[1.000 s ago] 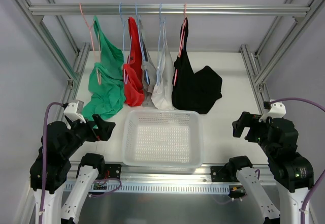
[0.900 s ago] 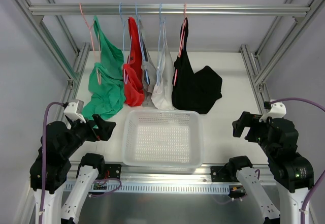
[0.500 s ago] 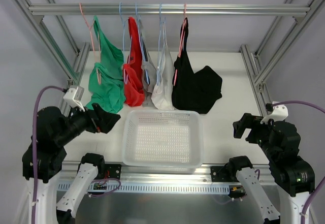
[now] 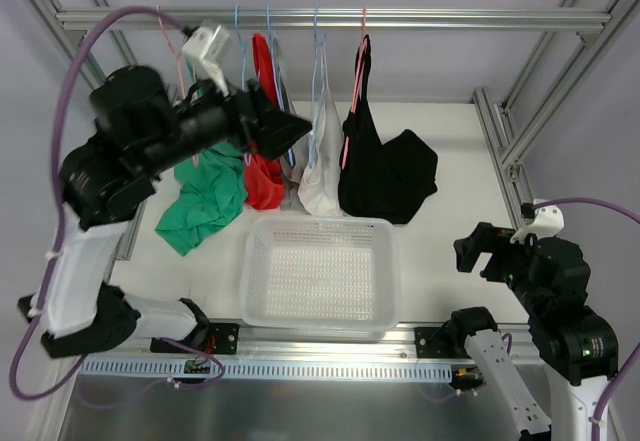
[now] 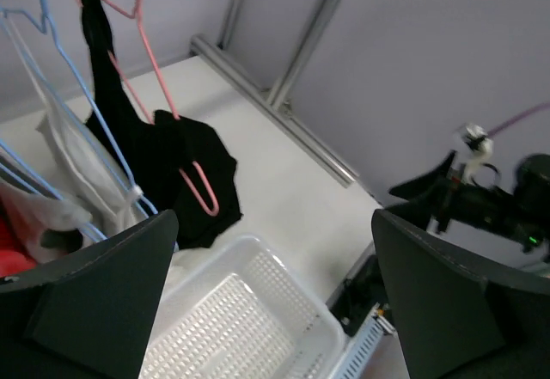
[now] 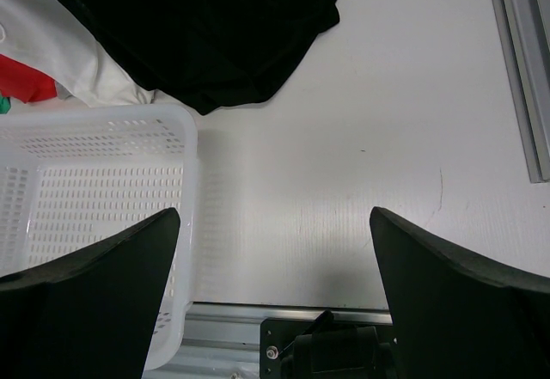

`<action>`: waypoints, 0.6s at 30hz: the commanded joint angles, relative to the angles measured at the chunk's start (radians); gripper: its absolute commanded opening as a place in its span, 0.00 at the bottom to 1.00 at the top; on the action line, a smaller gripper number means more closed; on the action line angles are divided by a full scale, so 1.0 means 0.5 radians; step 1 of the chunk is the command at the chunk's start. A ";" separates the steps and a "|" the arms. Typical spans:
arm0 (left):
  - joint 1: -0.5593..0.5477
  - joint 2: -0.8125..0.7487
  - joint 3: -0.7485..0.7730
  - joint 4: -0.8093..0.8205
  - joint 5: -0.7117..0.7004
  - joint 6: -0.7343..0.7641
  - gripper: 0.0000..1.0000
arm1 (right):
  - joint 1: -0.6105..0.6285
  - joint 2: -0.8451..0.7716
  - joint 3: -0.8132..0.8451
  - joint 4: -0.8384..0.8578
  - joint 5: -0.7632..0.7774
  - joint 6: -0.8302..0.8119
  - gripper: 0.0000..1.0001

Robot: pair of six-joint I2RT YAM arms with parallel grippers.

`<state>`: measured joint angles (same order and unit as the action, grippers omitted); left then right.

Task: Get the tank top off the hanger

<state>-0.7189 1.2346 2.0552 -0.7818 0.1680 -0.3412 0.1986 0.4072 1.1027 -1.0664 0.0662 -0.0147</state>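
The black tank top (image 4: 385,173) hangs from a thin pink hanger (image 4: 354,81) at the right end of the rail; its lower part lies bunched on the table. Both show in the left wrist view, the tank top (image 5: 163,160) and the hanger (image 5: 159,95), and the tank top's hem shows in the right wrist view (image 6: 215,27). My left gripper (image 4: 285,129) is raised high, in front of the red and white garments, left of the tank top, open and empty. My right gripper (image 4: 478,251) is low at the right, open and empty.
A green top (image 4: 205,186), a red top (image 4: 263,151) and a white garment (image 4: 322,176) hang on other hangers left of the tank top. A white perforated basket (image 4: 318,271) stands at the front middle. The metal rail (image 4: 320,19) and frame posts (image 4: 545,91) bound the space.
My left arm has swung up from low at the front left to high near the rail, in front of the hanging garments. The green top has not moved. The right arm has barely moved.
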 commanded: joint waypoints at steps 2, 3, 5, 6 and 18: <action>-0.148 0.530 0.411 0.060 -0.648 0.216 0.99 | 0.008 -0.047 0.059 0.028 -0.010 0.023 0.99; -0.164 0.601 0.491 0.091 -0.682 0.246 0.99 | 0.008 -0.060 0.059 0.019 -0.031 0.023 0.99; -0.176 0.742 0.645 0.161 -0.634 0.400 0.99 | 0.008 -0.090 0.059 0.013 -0.043 0.023 1.00; -0.179 0.846 0.657 0.271 -0.634 0.449 0.99 | 0.008 -0.100 0.065 0.001 -0.034 0.023 1.00; -0.173 1.341 0.703 0.591 -0.974 0.792 0.76 | 0.011 -0.133 0.074 0.004 -0.264 0.091 1.00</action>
<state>-0.7990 1.8912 2.3505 -0.5922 -0.2363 -0.0311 0.1989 0.3458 1.1217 -1.0744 -0.0025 0.0143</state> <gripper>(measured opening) 0.770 0.993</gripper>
